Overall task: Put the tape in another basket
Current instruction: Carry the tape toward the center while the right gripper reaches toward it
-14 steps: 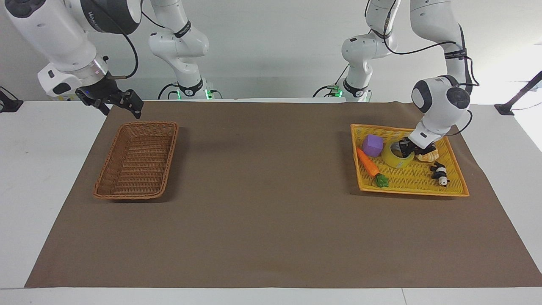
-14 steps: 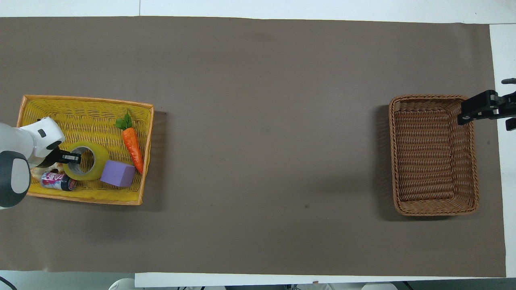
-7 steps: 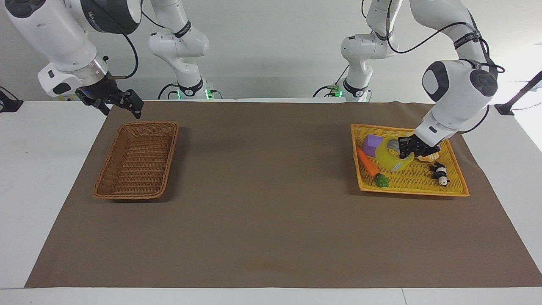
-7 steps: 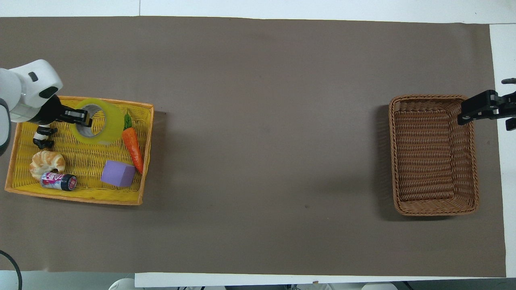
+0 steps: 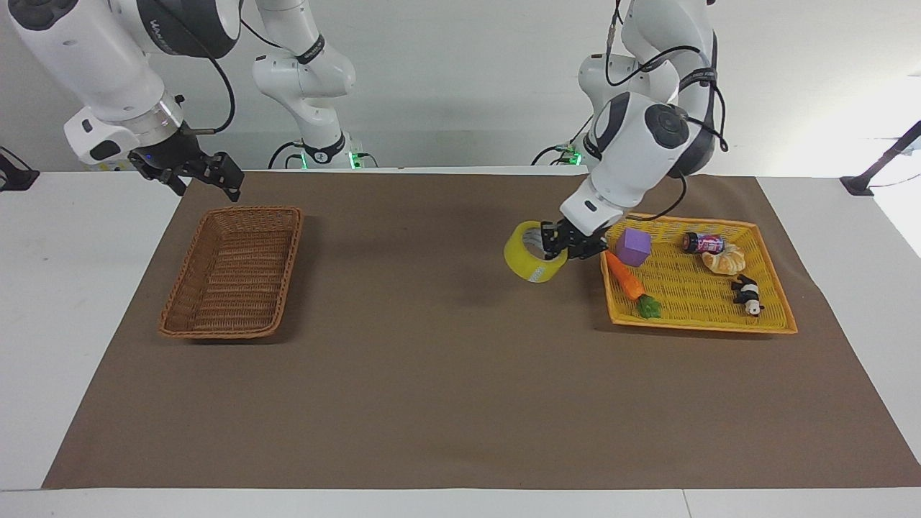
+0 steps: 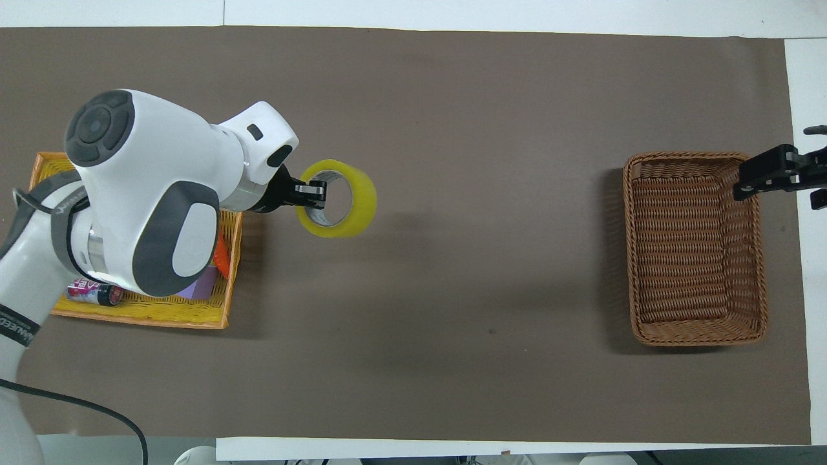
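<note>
text: none legible | arm lettering (image 5: 153,27): too small | can (image 5: 703,242) label: unreadable

In the overhead view the left arm (image 6: 148,194) covers much of the yellow tray (image 6: 148,313): the purple block (image 6: 205,284) and carrot (image 6: 221,253) show only as slivers, the small can (image 6: 97,294) partly, and the picture's edge cuts off part of the right gripper (image 6: 785,173), leaving its fingers in sight there
</note>
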{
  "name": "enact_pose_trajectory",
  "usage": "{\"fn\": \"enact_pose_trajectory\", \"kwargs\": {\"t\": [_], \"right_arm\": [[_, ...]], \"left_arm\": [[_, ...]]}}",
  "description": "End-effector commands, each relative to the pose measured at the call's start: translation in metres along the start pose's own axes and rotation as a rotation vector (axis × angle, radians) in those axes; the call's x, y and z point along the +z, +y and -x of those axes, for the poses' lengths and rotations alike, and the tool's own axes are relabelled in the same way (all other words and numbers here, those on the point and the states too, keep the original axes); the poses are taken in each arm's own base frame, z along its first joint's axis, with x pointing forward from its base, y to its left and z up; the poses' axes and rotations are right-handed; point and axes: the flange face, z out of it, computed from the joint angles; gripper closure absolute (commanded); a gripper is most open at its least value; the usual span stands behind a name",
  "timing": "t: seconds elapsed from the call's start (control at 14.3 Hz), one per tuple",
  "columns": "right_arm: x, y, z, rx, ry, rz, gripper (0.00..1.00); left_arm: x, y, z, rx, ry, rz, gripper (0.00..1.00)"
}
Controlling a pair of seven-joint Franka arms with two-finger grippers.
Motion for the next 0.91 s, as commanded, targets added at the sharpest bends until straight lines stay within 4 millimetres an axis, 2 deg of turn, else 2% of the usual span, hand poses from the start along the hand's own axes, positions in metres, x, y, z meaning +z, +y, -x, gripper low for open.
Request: {"fn": "enact_pose_trajectory", "kwargs": {"t": [0.0, 0.07, 0.14, 0.35, 0.56, 0.7, 0.84], "right_arm": [[0.006, -0.003, 0.009, -0.241, -0.024, -0.045, 0.01], [0.012, -0.007, 0.012, -0.360, -0.017, -0.098, 0.01], [0.024, -0.018, 0.015, -0.385, 0.005, -0.221, 0.01], [0.060, -0.042, 0.018, -0.336, 0.052, -0.504, 0.01], [0.094, -0.080, 0.007, -0.228, 0.038, -0.792, 0.00], [0.107, -0.138, 0.001, -0.231, 0.060, -0.903, 0.00], [0.114, -0.194, 0.001, -0.216, 0.109, -0.923, 0.00]], "left_arm": [[-0.007, 0.012, -0.005, -0.025, 0.030, 0.061, 1.00], [-0.006, 0.015, -0.004, -0.023, 0.027, 0.062, 1.00], [-0.003, 0.015, -0.002, -0.020, 0.020, 0.060, 1.00], [-0.001, 0.020, 0.002, -0.005, 0.006, 0.057, 1.00], [0.000, 0.019, 0.002, 0.003, 0.003, 0.055, 1.00], [0.000, 0.019, 0.002, 0.010, 0.002, 0.053, 1.00], [0.000, 0.019, 0.002, 0.021, 0.002, 0.053, 1.00]]}}
